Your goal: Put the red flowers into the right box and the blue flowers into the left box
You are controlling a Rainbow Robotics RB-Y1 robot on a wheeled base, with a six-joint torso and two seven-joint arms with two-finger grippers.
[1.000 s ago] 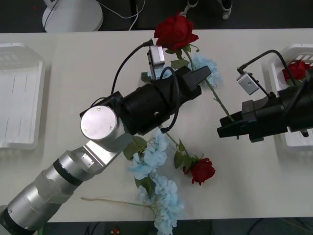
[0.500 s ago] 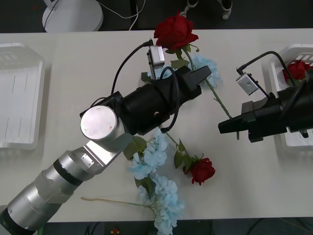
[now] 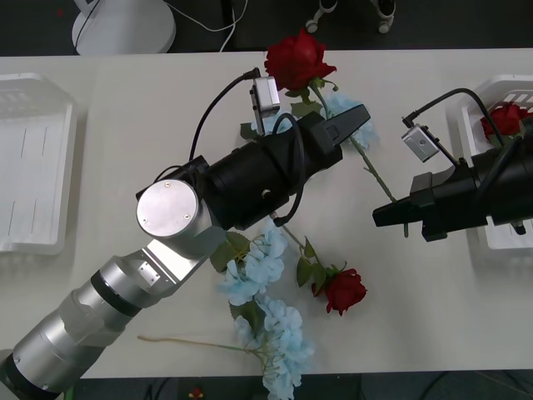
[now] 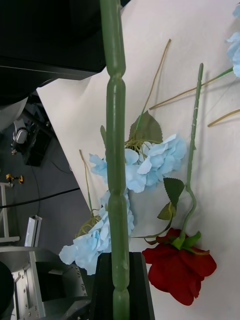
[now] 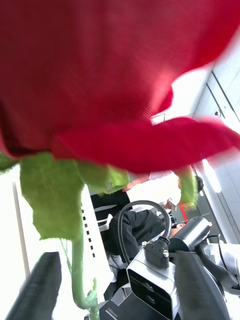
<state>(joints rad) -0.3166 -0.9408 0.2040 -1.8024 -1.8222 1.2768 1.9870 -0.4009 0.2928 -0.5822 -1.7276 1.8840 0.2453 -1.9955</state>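
My right gripper point(image 3: 386, 214) is shut on the lower end of a red flower's long stem point(image 4: 116, 150), near the right box point(image 3: 493, 92). That stem runs up to its bloom point(image 3: 298, 57) at the table's far edge. My left gripper point(image 3: 350, 121) is open just below the bloom point(image 5: 115, 75), its fingers point(image 5: 42, 287) on either side of the stem point(image 5: 77, 270) without closing on it. One red flower point(image 3: 505, 117) lies in the right box, another point(image 3: 344, 290) on the table. Blue flowers point(image 3: 260, 268) lie near the front edge, and one point(image 3: 366, 129) under the left gripper. The left box point(image 3: 33, 167) holds nothing.
More blue flowers point(image 3: 283, 343) and bare stems point(image 3: 187, 342) lie at the table's front edge. In the right wrist view, blue flowers point(image 4: 150, 162) and a red flower point(image 4: 180, 272) lie below the held stem. A white stand base point(image 3: 123, 29) sits beyond the table.
My left gripper has opened around the stem. The right gripper has closed on the stem's end. The bloom barely moved.
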